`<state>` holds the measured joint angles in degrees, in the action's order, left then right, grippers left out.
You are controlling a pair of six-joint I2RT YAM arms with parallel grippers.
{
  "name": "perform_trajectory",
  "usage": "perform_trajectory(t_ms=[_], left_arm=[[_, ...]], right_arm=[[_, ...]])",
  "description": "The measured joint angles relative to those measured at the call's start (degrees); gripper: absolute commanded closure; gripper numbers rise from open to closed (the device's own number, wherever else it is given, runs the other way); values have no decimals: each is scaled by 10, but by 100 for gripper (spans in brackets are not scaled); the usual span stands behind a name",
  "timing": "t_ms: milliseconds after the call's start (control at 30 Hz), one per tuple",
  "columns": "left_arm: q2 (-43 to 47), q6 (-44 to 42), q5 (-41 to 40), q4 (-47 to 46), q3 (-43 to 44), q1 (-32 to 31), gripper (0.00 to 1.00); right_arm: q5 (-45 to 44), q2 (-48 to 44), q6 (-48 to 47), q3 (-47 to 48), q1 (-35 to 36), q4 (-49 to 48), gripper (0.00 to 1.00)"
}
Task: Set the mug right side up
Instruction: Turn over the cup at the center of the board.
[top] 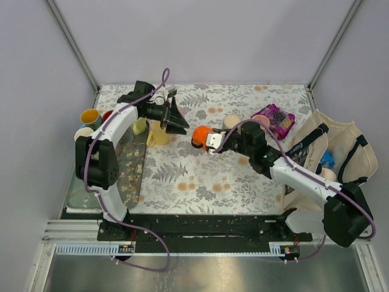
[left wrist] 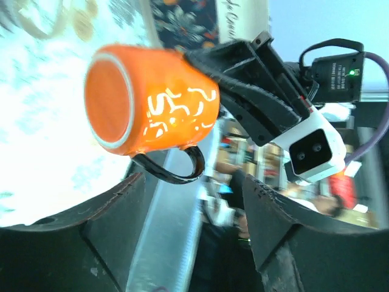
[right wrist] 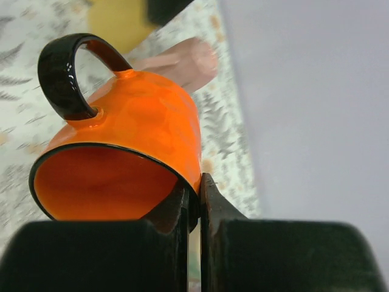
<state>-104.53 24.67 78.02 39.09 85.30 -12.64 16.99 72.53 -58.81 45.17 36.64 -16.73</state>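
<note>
The orange mug (top: 201, 135) with a black handle (right wrist: 61, 76) is held on its side over the floral cloth. Its base faces my left gripper and its mouth faces my right gripper. My right gripper (top: 214, 143) is shut on the mug's rim wall: in the right wrist view one finger sits inside the mug (right wrist: 134, 121) and the other outside, the gripper (right wrist: 194, 188) pinching the wall. My left gripper (top: 179, 121) stands open, a short way off the base. In the left wrist view the mug (left wrist: 152, 103) hangs beyond this gripper (left wrist: 196, 182), which holds nothing.
A yellow mug (top: 159, 135) stands just left of the orange one, below my left gripper. A pink cup (top: 231, 121) and a purple packet (top: 275, 120) lie at the back right. A tote bag (top: 331, 146) fills the right side. More cups (top: 91, 117) sit by a dark tray (top: 130, 164) at left.
</note>
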Motion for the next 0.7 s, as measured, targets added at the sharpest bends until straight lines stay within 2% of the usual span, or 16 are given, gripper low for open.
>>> perform_trajectory(t_ms=[100, 267, 433, 700], left_arm=[[0, -144, -68, 101, 71, 10, 31], [18, -266, -167, 157, 87, 12, 31], [84, -300, -275, 114, 18, 11, 31], [283, -319, -408, -64, -158, 11, 30]], right_arm=[[1, -5, 0, 22, 0, 113, 100], [2, -1, 2, 78, 0, 304, 100], [2, 31, 3, 155, 0, 443, 100], [-1, 140, 3, 262, 0, 615, 100]])
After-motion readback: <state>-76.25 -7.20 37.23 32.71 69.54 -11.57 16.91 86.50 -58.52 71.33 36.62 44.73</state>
